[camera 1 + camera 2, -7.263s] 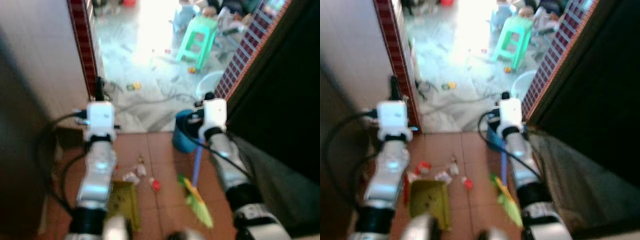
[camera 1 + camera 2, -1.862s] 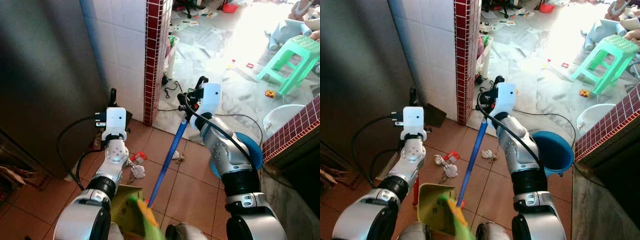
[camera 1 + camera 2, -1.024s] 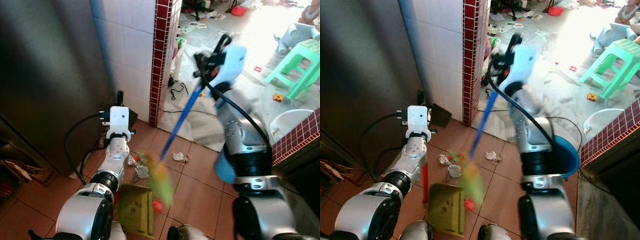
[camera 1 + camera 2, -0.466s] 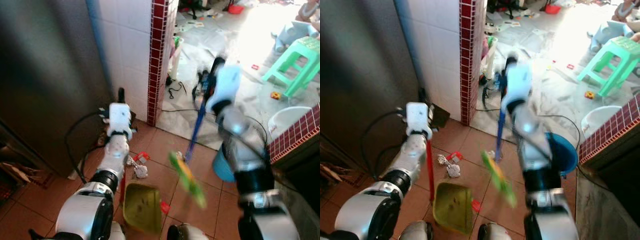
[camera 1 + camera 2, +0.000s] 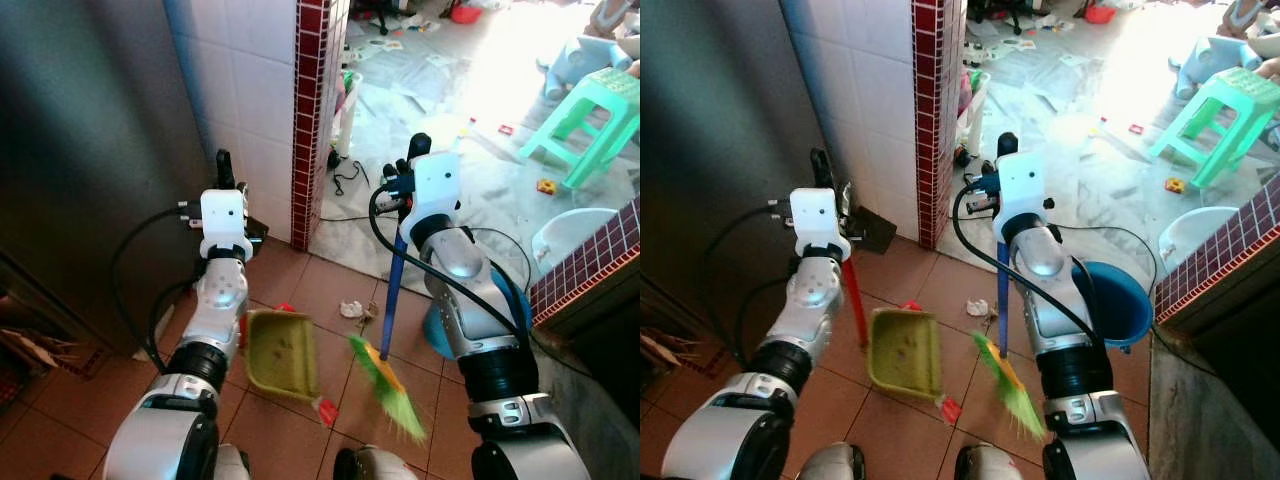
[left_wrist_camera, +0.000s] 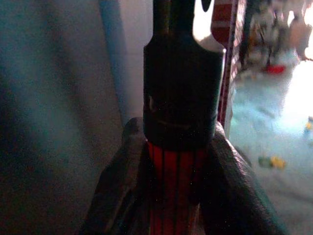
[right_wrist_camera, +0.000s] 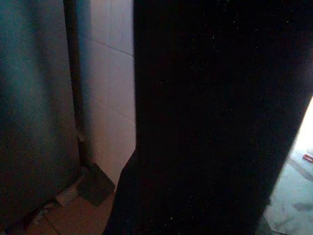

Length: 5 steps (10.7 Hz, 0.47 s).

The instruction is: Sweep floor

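My left gripper [image 5: 221,168] is shut on the red handle [image 6: 175,196] of a yellow-green dustpan [image 5: 279,351]. The pan rests on the terracotta tiles near the pillar's foot. My right gripper [image 5: 408,165] is shut on the blue handle [image 5: 391,295] of a broom, held nearly upright. Its green bristles [image 5: 388,389] trail on the tiles to the right of the pan. A white crumpled scrap [image 5: 351,309] lies ahead between pan and broom. A red scrap [image 5: 326,411] sits at the pan's near corner. Another red bit [image 5: 284,307] peeks out at its far edge.
A red-tiled pillar [image 5: 316,100] and white tiled wall stand ahead on the left, beside a dark metal panel [image 5: 80,160]. A blue bucket [image 5: 1122,303] sits by my right arm, against a red-tiled counter [image 5: 590,272]. Beyond lie cables [image 5: 352,180], a white basin [image 5: 575,238] and a green stool [image 5: 600,105].
The dustpan has slid forward to where the crumpled litter lay by the pillar. The broom handle has straightened up and its head has dropped to the tiles beside the pan.
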Motion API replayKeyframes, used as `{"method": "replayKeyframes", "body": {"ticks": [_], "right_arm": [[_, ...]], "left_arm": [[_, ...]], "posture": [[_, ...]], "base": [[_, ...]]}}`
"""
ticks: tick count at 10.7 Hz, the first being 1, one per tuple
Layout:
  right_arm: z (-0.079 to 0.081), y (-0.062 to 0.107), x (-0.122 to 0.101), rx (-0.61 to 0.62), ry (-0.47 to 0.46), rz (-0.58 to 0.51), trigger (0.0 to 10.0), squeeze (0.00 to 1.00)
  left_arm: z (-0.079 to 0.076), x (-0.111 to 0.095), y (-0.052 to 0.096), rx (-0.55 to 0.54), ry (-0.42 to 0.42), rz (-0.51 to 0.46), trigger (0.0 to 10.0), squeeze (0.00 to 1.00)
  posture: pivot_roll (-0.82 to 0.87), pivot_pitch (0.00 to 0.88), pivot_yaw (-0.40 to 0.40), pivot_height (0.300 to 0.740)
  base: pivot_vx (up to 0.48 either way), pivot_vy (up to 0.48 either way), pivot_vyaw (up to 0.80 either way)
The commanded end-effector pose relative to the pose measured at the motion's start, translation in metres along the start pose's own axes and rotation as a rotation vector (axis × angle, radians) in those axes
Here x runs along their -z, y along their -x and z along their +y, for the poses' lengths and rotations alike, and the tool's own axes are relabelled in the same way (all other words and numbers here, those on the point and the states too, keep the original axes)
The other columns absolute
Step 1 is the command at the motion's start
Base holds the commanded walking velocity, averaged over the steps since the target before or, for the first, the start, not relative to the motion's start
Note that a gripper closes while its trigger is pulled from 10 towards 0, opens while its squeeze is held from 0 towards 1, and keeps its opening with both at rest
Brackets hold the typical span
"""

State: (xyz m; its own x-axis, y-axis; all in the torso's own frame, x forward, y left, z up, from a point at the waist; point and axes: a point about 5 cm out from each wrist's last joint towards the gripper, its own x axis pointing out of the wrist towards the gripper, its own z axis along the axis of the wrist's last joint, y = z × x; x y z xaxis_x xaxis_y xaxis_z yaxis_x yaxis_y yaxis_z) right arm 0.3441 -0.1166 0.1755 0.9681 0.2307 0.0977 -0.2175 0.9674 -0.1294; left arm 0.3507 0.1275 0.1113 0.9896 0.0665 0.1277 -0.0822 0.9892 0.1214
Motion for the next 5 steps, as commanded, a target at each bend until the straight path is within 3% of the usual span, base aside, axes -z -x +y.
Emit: {"method": "replayKeyframes", "body": {"ticks": [1, 3, 5], "right_arm": [[-0.001, 0.000, -0.002, 0.013, 0.016, -0.003, 10.0, 0.00], [-0.003, 0.000, -0.001, 0.024, 0.016, 0.005, 10.0, 0.00], [-0.005, 0.001, 0.001, 0.040, -0.001, 0.019, 10.0, 0.00]], "left_arm": [[0.002, 0.016, 0.006, 0.030, -0.066, 0.083, 10.0, 0.00], [-0.001, 0.027, 0.013, 0.090, -0.101, 0.147, 10.0, 0.00], [-0.011, 0.041, 0.019, 0.117, -0.084, 0.223, 10.0, 0.00]], "posture": [[-0.05, 0.071, -0.039, 0.740], [-0.06, 0.076, -0.037, 0.740], [-0.06, 0.084, -0.036, 0.740]], "base": [[0.000, 0.000, 0.00], [0.000, 0.000, 0.00], [0.000, 0.000, 0.00]]}}
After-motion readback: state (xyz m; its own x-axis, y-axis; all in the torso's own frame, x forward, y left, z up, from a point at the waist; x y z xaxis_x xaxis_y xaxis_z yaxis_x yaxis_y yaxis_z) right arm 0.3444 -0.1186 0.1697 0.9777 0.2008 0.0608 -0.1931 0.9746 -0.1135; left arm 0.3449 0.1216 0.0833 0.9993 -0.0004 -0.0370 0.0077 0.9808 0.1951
